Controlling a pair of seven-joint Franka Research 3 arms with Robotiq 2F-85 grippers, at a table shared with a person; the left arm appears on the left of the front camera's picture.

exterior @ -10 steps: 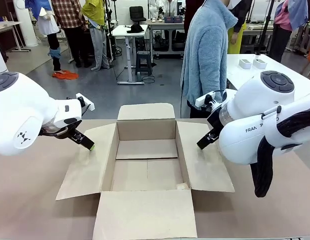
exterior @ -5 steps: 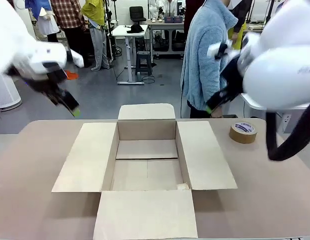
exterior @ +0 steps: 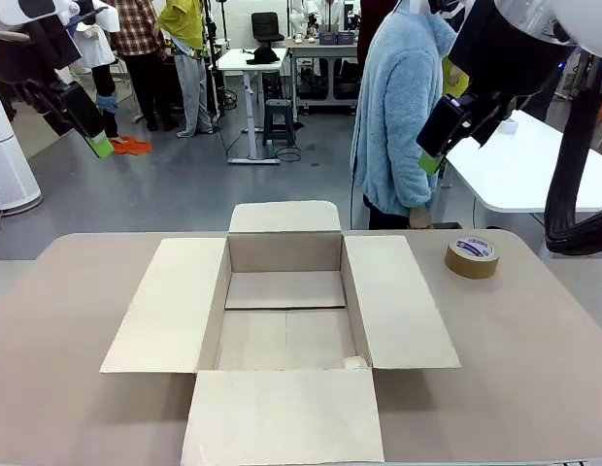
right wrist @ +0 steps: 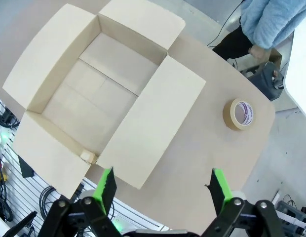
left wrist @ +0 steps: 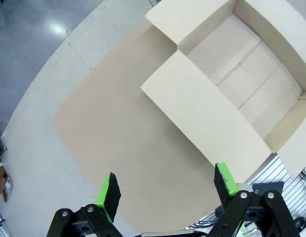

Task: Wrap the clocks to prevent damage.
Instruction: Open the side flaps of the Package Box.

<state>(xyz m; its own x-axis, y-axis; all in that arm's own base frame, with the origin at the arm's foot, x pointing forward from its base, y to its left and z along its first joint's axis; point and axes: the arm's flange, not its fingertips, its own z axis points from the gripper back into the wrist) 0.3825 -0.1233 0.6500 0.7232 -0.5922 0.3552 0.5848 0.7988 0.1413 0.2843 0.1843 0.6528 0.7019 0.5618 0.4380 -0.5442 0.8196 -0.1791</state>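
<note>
Cardboard box [exterior: 165,311] sits open, flaps spread, in the middle of the surface [exterior: 58,388], a tape roll [exterior: 472,256] near its right flap. My left fingers [left wrist: 109,192] and right fingers [right wrist: 106,187] hang high above, spread apart.

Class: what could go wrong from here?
The right end effector hangs open, seemingly near the person in the pale blue fleece coat; a swing might strike them.
The open brown cardboard box has flaps spread flat; a descending arm could snag one.
The brown tape roll near the tan table edge could get knocked off.
</note>
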